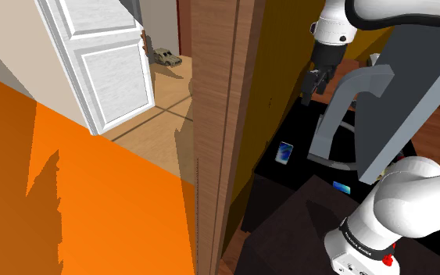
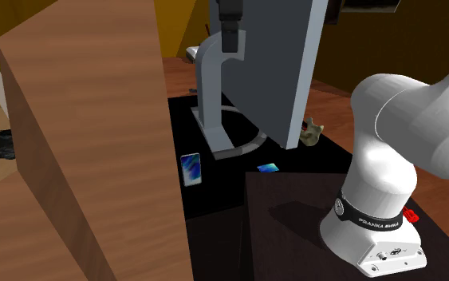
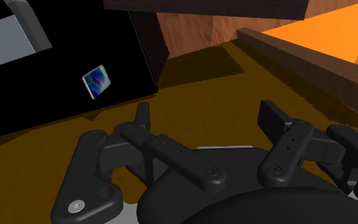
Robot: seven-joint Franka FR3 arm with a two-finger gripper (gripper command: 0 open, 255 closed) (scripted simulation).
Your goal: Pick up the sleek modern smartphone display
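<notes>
Now | jaws wide, empty | smartphone on black table, well apart from jaws

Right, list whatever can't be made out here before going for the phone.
1. The phone, second exterior view: too small to tell whether it lies flat or leans.
2. The monitor, same view: its top is cut off by the upper edge.
3. The small blue-green item on the black table: too small to identify.
4. The tan object: partly hidden behind the monitor.
</notes>
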